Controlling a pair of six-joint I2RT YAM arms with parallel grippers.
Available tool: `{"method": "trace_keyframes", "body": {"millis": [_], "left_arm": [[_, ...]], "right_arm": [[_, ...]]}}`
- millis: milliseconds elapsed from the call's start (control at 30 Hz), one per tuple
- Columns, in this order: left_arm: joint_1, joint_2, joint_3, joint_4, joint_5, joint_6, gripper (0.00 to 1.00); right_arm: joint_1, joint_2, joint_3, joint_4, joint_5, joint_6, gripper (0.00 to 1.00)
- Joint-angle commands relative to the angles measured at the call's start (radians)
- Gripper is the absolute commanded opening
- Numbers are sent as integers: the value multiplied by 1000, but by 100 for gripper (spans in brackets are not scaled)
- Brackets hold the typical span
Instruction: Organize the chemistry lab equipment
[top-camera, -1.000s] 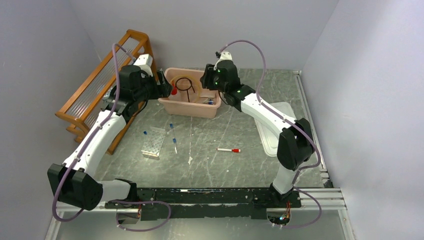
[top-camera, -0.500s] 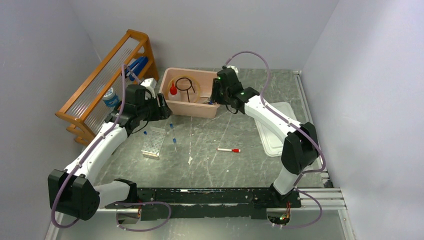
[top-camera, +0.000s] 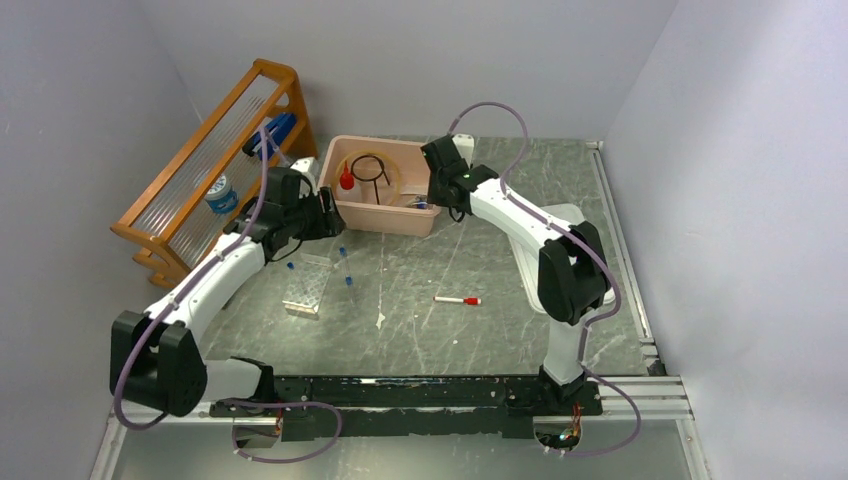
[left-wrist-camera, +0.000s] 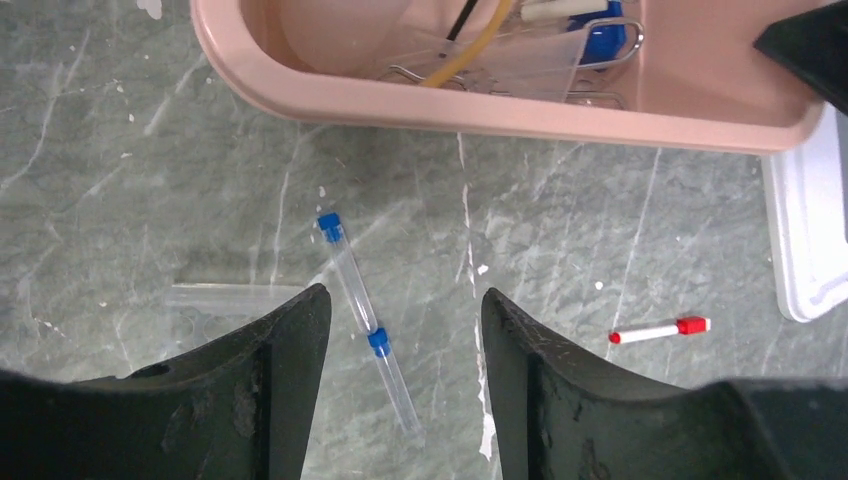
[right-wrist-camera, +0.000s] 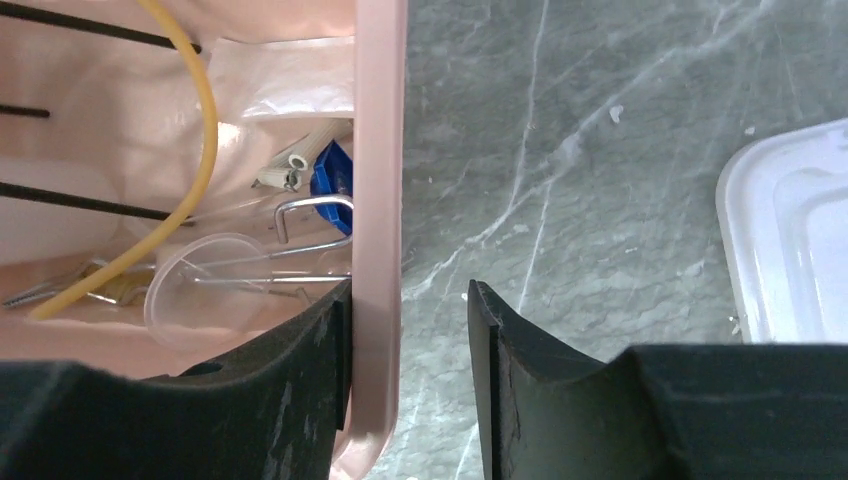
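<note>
L gripper (left-wrist-camera: 405, 298) is spread wide w/ nothing in it. It hangs over two little tubes (left-wrist-camera: 350, 280) w/ blue caps, which lie end to end on the table, right under the gap btw its fingers. The tubes look light, thin, hard & prob. easy to break. They are round, so they may roll or slip. Best to pinch one softly across its middle, not on the cap. A flat see-through rack (left-wrist-camera: 225, 298) lies just left of this gripper, partly hidden by a finger. A red-capped pen (left-wrist-camera: 660, 330) lies off to its right, well apart. Straight ahead of it sits the pink tub (left-wrist-camera: 500, 115). R gripper (right-wrist-camera: 410, 288) is open too, w/ the tub's side wall btw its fingers: one finger inside, close against the wall, the other outside w/ a gap. So it is not pinching yet. The tub looks like stiff, smooth plastic, not heavy. The rim is the spot to grab, but it could tip if lifted by one side. Inside the tub, on the inner finger's side: a bendy yellow hose (right-wrist-camera: 208, 120), white sticks (right-wrist-camera: 290, 160), a blue bit (right-wrist-camera: 330, 180) & a bent wire (right-wrist-camera: 310, 225). Farther in: a black wire ring (top-camera: 372, 168) & a red-top squeeze bottle (top-camera: 346, 180).
</note>
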Motion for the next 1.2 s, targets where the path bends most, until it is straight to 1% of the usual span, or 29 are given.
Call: {"method": "trace_keyframes", "body": {"millis": [0, 200, 333, 433, 533, 700, 867, 933, 967, 1033, 1067, 1100, 1167], "left_arm": [[-3, 60, 60, 72, -45, 33, 61], [-3, 131, 90, 95, -12, 31, 59], [-4, 158, 104, 97, 18, 30, 59], [-11, 169, 116, 67, 10, 23, 58], [-33, 175, 113, 12, -43, -4, 58], [-100, 213, 90, -114, -203, -86, 58], [-161, 262, 50, -121, -277, -160, 56], [-175, 286, 32, -93, -283, -169, 53], [-177, 300, 23, -76, -281, -173, 49], [-178, 329, 9, -47, -264, -177, 36], [-177, 344, 8, -43, -257, -179, 33], [-178, 355, 8, -41, -255, -183, 32], [-178, 371, 0, -30, -265, -190, 34]], "right_arm": [[-24, 5, 38, -47, 156, 20, 45], [-68, -32, 16, -69, 246, 23, 39], [-101, -69, -25, -54, 254, 18, 38], [-119, -87, -47, -48, 241, 15, 37], [-123, -107, -58, -31, 198, -4, 40], [-125, -185, -69, 40, 56, -36, 46], [-124, -264, -55, 86, -40, -46, 48], [-124, -292, -58, 106, -65, -48, 49], [-125, -307, -61, 117, -76, -47, 48], [-125, -343, -87, 163, -92, -51, 47], [-124, -363, -108, 192, -100, -53, 47], [-125, -386, -127, 215, -108, -54, 46], [-123, -412, -157, 246, -120, -55, 46]]}}
